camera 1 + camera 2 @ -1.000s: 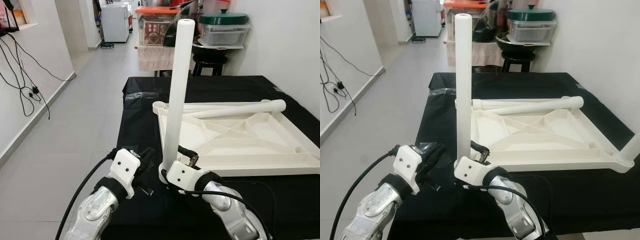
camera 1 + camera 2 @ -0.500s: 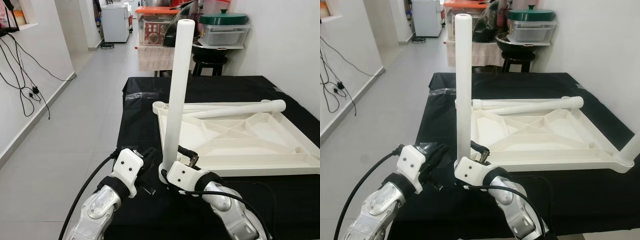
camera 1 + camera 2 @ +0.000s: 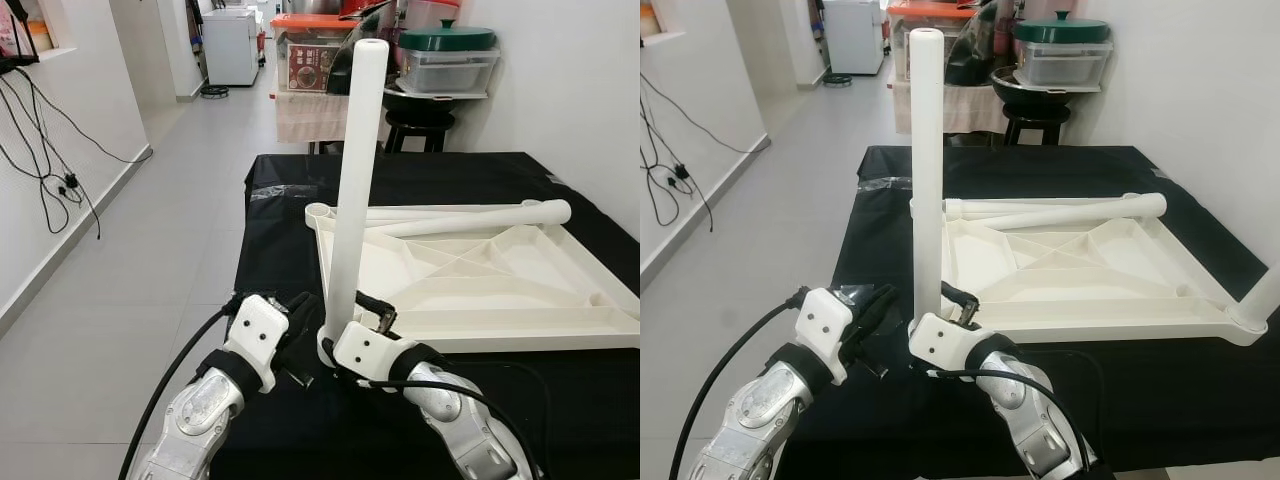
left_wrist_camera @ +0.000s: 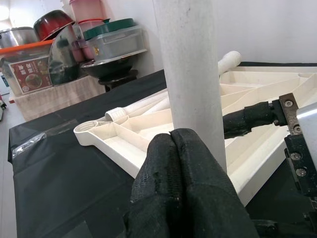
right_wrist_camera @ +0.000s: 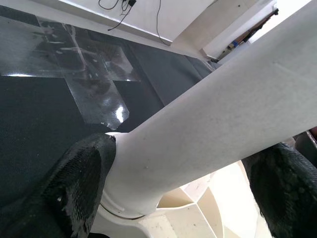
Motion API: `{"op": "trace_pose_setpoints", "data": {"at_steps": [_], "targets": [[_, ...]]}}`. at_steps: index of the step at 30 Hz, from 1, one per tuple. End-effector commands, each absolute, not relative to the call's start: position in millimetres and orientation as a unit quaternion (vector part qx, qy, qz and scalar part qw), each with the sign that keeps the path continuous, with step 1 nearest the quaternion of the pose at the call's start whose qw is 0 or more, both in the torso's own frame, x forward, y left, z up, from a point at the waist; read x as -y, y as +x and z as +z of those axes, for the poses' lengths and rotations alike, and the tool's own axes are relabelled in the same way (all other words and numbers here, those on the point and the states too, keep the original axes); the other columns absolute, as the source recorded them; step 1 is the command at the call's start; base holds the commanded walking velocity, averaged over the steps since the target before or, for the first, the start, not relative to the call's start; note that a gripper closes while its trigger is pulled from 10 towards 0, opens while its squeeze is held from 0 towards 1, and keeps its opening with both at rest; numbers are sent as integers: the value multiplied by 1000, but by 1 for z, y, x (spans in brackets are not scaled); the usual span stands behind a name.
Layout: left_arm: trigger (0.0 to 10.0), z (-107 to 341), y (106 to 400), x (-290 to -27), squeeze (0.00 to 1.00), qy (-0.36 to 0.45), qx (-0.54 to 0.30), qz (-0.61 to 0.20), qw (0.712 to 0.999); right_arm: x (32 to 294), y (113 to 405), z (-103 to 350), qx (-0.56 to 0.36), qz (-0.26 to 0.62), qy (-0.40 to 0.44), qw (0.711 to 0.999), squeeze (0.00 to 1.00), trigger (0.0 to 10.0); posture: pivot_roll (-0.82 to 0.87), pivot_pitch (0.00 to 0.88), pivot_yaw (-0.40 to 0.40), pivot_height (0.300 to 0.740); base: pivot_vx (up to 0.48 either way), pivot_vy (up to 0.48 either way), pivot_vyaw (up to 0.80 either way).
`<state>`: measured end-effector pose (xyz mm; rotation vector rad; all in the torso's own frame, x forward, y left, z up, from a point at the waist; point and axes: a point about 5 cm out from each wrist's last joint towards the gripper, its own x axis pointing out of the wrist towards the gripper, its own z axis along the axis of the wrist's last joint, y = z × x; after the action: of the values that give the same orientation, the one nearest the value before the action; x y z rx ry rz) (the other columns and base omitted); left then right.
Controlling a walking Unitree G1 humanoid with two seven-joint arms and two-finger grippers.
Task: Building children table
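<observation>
The left gripper [image 3: 300,335] hangs just left of the tall white plastic tube leg [image 3: 355,180], at the near edge of the bench [image 3: 280,230] draped in black cloth. Its wrist view adds what the head views cannot resolve: the two black fingers [image 4: 171,173] are pressed together, clenched on nothing, their tips right at the tube's surface.

The leg stands almost upright in the near-left corner socket of the upturned white plastic tabletop [image 3: 480,280], which lies ribbed side up on the cloth. The right gripper [image 3: 350,320] grasps the leg at its base; the right wrist view shows a black finger [image 5: 74,183] on each side of the tube, just above the round socket collar.

Two more loose white tube legs [image 3: 470,215] lie along the tabletop's far edge. In the right eye view, another leg [image 3: 1265,295] rises from the near-right corner.
</observation>
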<state>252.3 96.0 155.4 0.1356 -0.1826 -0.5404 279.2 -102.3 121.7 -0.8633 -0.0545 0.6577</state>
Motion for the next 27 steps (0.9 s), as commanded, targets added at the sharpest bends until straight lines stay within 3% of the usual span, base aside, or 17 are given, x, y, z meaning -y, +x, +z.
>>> {"op": "trace_pose_setpoints", "data": {"at_steps": [1,18,19,20,22,23,24,26,27], "targets": [[10000,153,251,-95,0,71,84,-266,958,98,275,111,4,338,-406,849,0,10000,15,0,-46,740,0,0,0],[10000,152,253,-98,0,70,79,-273,956,91,275,115,13,341,-412,845,0,10000,-25,0,-9,740,0,0,0],[10000,152,253,-98,0,70,78,-275,956,91,276,122,15,340,-353,871,0,10000,-15,0,-12,740,0,0,0],[10000,152,253,-98,0,70,78,-275,956,91,276,122,15,340,-353,871,0,10000,-15,0,-12,740,0,0,0],[10000,152,253,-98,0,70,78,-273,956,96,280,133,12,321,-245,915,0,10000,-10,0,-14,740,0,0,0],[10000,152,253,-98,0,70,78,-273,956,96,280,133,12,321,-245,915,0,10000,-10,0,-14,740,0,0,0],[10000,152,253,-98,0,70,79,-272,956,104,285,139,-2,288,-179,941,0,10000,-10,0,-16,740,0,0,0],[10000,153,253,-98,0,70,79,-271,957,112,289,141,-32,278,-130,951,0,10000,-6,0,-17,740,0,0,0],[10000,153,253,-98,0,69,80,-270,957,121,293,148,-40,306,-58,949,0,10000,-3,0,-20,740,0,0,0]]}}
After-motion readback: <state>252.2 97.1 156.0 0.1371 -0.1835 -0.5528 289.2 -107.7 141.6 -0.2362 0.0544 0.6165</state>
